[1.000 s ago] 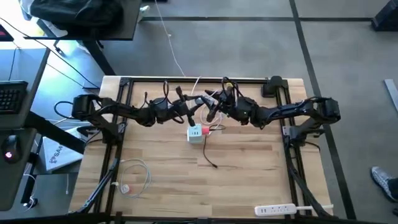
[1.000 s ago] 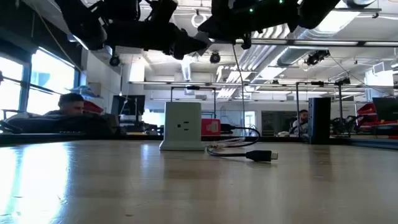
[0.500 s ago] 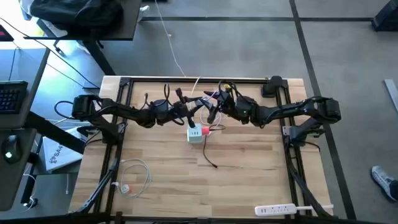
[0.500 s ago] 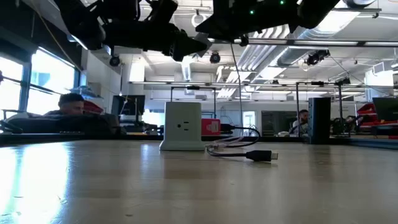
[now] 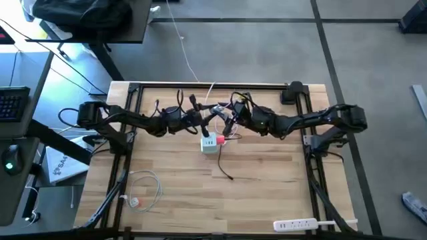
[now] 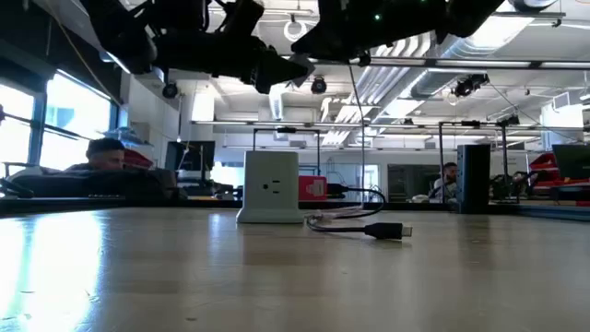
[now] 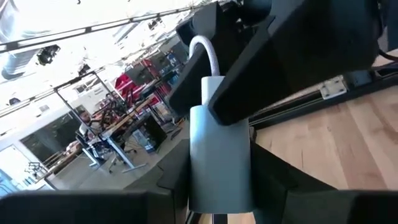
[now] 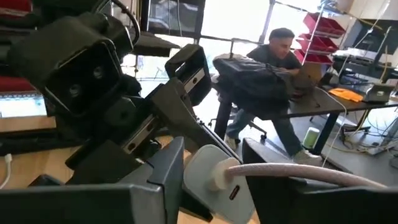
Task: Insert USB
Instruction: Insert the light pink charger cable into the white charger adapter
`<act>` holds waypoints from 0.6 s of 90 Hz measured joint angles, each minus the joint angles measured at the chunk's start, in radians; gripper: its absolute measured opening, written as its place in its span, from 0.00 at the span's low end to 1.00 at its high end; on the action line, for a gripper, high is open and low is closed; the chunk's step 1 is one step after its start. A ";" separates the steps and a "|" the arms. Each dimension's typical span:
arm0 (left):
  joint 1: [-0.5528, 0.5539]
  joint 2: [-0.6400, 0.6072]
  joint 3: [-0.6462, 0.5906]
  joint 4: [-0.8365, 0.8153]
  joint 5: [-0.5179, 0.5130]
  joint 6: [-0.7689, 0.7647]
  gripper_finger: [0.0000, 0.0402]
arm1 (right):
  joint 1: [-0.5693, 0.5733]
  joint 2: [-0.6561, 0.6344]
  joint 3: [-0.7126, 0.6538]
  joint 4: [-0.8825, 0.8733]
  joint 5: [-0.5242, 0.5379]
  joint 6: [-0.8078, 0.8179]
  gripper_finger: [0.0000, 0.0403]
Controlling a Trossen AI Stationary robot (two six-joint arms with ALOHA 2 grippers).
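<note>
Left gripper is pinched on a silvery-blue plug with a white cable, raised over the table's middle back. The right gripper is open around the cable's connector at the end of the same plug and has been edged slightly closer to the left arm since a second ago. The USB is unmoved, lying against the white charger cube below them. Print on a sheet beside the table cannot be read. A coiled white cable and a power strip lie well apart.
</note>
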 joint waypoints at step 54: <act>0.000 0.000 -0.001 0.002 -0.004 -0.015 0.26 | 0.000 -0.034 0.000 -0.030 0.018 -0.019 0.19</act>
